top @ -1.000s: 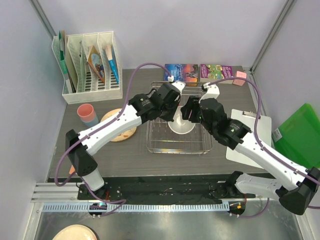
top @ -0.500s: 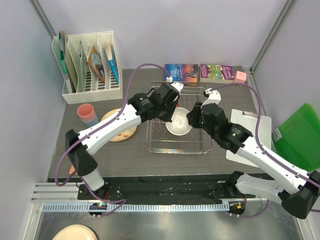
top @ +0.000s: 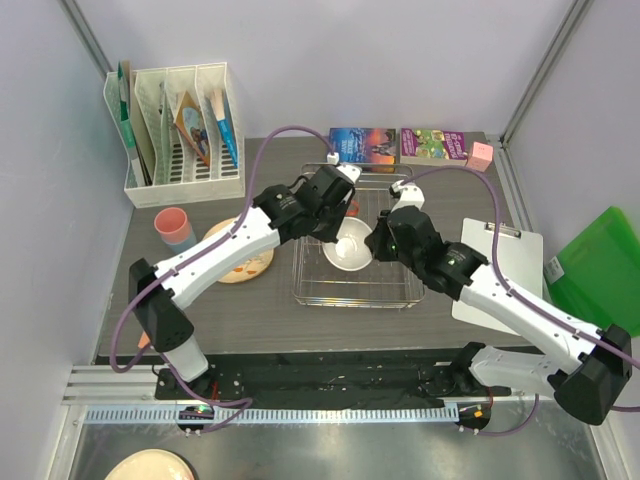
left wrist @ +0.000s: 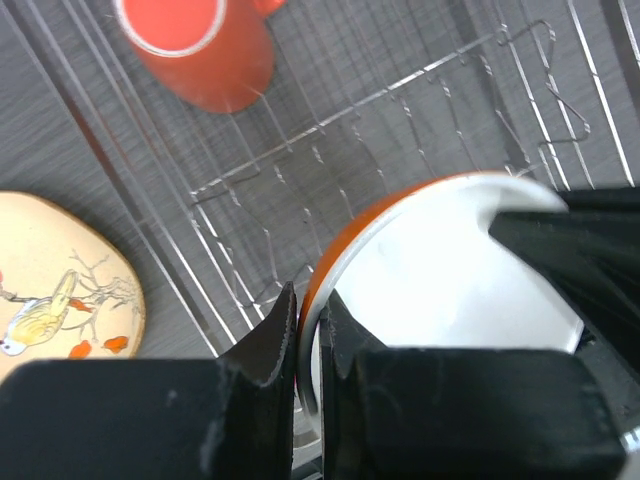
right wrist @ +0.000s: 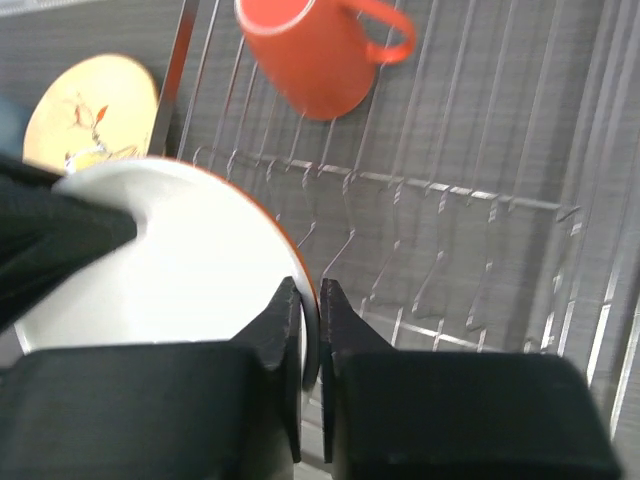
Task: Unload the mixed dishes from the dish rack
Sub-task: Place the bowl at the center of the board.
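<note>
Pinching the orange bowl (top: 348,246) by its rim, left hand (left wrist: 308,312) and right hand (right wrist: 310,302) are clamped (above the dish rack (top: 345,291)).

Left claw (left wrist: 308,308) pinches the rim of the orange bowl (left wrist: 430,285).

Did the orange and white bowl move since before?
Yes. The bowl shifted a little left above the dish rack, toward the rack's left side.
</note>
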You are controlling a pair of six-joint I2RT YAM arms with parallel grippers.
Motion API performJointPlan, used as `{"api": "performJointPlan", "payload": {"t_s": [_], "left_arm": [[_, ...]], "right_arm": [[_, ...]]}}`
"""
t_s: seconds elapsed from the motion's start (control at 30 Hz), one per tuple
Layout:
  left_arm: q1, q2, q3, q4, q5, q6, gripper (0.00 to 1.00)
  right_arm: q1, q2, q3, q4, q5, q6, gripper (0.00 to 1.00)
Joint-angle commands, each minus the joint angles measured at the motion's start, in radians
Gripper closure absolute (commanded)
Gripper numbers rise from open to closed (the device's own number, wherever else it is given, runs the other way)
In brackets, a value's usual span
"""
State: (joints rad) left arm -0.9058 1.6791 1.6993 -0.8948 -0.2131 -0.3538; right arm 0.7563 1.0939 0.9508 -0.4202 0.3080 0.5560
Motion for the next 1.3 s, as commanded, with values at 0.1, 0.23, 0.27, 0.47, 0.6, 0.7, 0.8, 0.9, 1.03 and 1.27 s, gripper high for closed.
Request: {"api": "performJointPlan", "payload": {"t_s": [0.1,0.23,0.27,0.47,0.6,0.7,0.8,0.9,1.03,1.27], "left_arm": [[0.005,-0.107,-0.009,0.12,-0.077,0.004,0.98],[0.013,-0.136,-0.013,0.126,-0.137,0.018,0.93],[0.015,-0.145,-0.024,0.144,-0.14,0.019,0.93],[0.039,-0.17,-0.047,0.155,-0.16,0.022,0.64],[0.045,-0.197,-0.096,0.2,-0.245,0.015,0.35],[0.062,-0.231,-0.128,0.218,-0.304,-0.007,0.01],[0.085,-0.259,-0.139,0.208,-0.382,-0.042,0.0],[0.114,-0.303,-0.171,0.209,-0.425,-0.097,0.0],[0.162,-0.393,-0.268,0.24,-0.422,-0.171,0.0],[0.199,-0.61,-0.444,0.31,-0.518,-0.229,0.0]], "right_arm": [[0.009,0.003,0.031,0.027,-0.047,0.01,0.99],[0.009,-0.006,0.077,0.031,-0.026,-0.008,0.99],[0.008,-0.003,0.086,0.029,-0.027,-0.014,0.99],[0.009,-0.014,0.137,0.026,0.012,-0.019,0.99],[0.008,-0.034,0.175,0.017,0.083,-0.018,0.99],[0.006,-0.049,0.193,0.005,0.138,-0.024,0.99],[-0.018,-0.068,0.216,-0.012,0.222,-0.037,0.99],[-0.098,-0.077,0.232,-0.02,0.232,-0.028,0.99],[-0.224,-0.04,0.238,-0.022,0.094,0.013,0.99],[-0.244,0.179,0.321,0.059,-0.272,0.028,0.99]]}}
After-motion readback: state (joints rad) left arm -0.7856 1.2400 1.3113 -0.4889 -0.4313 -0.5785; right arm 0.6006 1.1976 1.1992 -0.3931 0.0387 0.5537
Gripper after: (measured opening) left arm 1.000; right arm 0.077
